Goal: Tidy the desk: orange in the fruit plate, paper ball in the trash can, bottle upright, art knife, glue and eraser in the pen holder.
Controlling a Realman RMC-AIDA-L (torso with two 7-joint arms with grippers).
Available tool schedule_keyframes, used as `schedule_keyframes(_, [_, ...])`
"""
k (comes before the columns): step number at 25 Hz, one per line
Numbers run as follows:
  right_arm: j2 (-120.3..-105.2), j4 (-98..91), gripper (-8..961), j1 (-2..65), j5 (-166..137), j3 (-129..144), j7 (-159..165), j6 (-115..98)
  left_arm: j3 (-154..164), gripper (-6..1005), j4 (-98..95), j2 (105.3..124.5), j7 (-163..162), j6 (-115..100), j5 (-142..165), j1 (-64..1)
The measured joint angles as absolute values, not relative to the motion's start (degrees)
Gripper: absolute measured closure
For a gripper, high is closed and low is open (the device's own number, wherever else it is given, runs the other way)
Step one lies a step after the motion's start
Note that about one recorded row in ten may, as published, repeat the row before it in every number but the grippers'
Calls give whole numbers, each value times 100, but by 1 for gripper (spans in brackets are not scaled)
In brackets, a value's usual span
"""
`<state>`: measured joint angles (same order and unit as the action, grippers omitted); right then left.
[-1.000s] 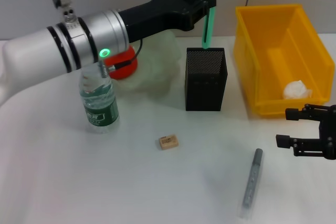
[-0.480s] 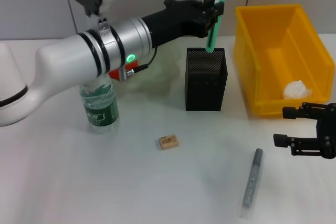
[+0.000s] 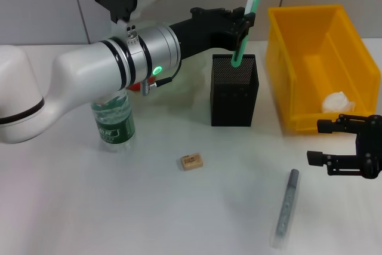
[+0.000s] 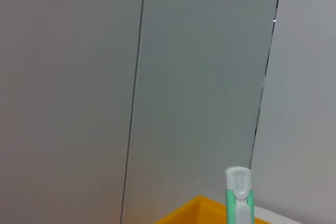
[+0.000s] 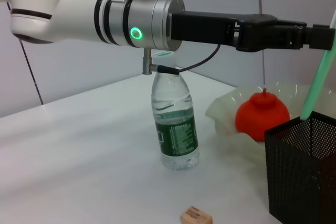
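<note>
Left gripper (image 3: 243, 21) clamps the green knife (image 3: 244, 22) above the black holder (image 3: 234, 89), tip just above the rim. Right gripper (image 3: 334, 146) waits open beside the yellow bin (image 3: 310, 64), near the glue (image 3: 286, 206). Released while tilted, the knife may catch the mesh edge and tip out.

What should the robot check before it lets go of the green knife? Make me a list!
1. Art knife tip inside the pen holder: not ok, its lower end is still above the rim.
2. Left gripper holding the knife: ok.
3. Knife straight up: not ok, it leans.
4. Bottle upright: ok.
5. Eraser and glue put away: not ok, both lie on the table.
6. Right gripper out of the way: ok, open near the yellow bin.
</note>
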<state>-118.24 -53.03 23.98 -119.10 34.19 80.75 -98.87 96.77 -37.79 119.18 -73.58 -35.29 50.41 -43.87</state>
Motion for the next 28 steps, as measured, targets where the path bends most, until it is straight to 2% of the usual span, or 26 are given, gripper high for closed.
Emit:
schedule_keyframes(12, [-11822,-5258,176,2450,-11910,3419,8076,-9813,10097,818,-3725,11918,-6762,-2972,4521,-4385])
schedule_keyframes(15, [-11824,-5255,176,2461,-11915,3424,8076,-9788,10099,646,-3726,11918,-6773,-2995,4516,-4374])
schedule_keyframes(19, [-11827,-5255,176,2472,-11938,3428,8076,-9752,10099,483,-3749,11918,-6777,-3063,4514,-4334])
schedule_keyframes(24, [-11827,-5296,176,2498,-11958,3430,8184,-9760,9980,270,-3955,11843,-6770,-4150,4558,-3974])
schedule_keyframes(26, [-11829,-5413,176,2512,-11963,3437,8313,-9797,9798,184,-4339,11735,-6800,-4990,4762,-3560])
schedule_keyframes(28, [-11836,-5581,176,2530,-11966,3494,8471,-9840,9509,176,-4812,11629,-6948,-5694,5199,-3079])
